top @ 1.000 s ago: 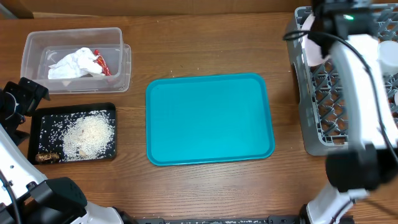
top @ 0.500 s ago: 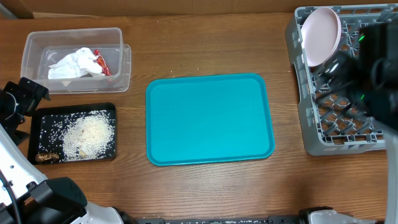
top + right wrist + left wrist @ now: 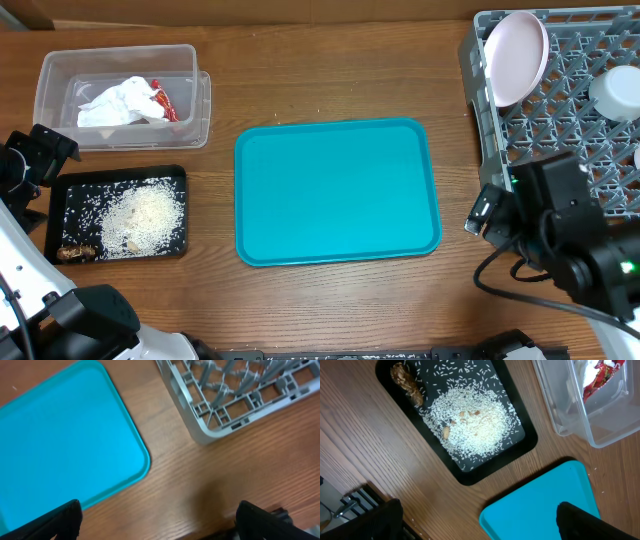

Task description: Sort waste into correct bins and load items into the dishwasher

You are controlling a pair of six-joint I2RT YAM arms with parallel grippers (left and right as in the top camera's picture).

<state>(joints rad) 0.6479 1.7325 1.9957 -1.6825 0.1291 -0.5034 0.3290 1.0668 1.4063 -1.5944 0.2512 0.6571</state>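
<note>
The clear tub (image 3: 120, 95) at the back left holds crumpled white napkins (image 3: 118, 103) and a red-and-white wrapper (image 3: 165, 103); both show in the left wrist view (image 3: 600, 380). The black tray (image 3: 118, 213) holds rice and a brown scrap (image 3: 406, 382). The grey dish rack (image 3: 560, 120) at the right holds a pink plate (image 3: 515, 57) and a white cup (image 3: 615, 95). My left gripper (image 3: 477, 520) is open and empty, above the table by the black tray. My right gripper (image 3: 157, 520) is open and empty over the table in front of the rack's corner (image 3: 210, 430).
A flat teal tray (image 3: 337, 190) lies bare in the middle of the table; it also shows in the left wrist view (image 3: 540, 505) and the right wrist view (image 3: 60, 440). The right arm's body (image 3: 560, 235) covers the rack's front edge.
My right arm has drawn back from over the dish rack toward the table's front right. The pink plate and the white cup now show in the rack. The left arm has not moved.
</note>
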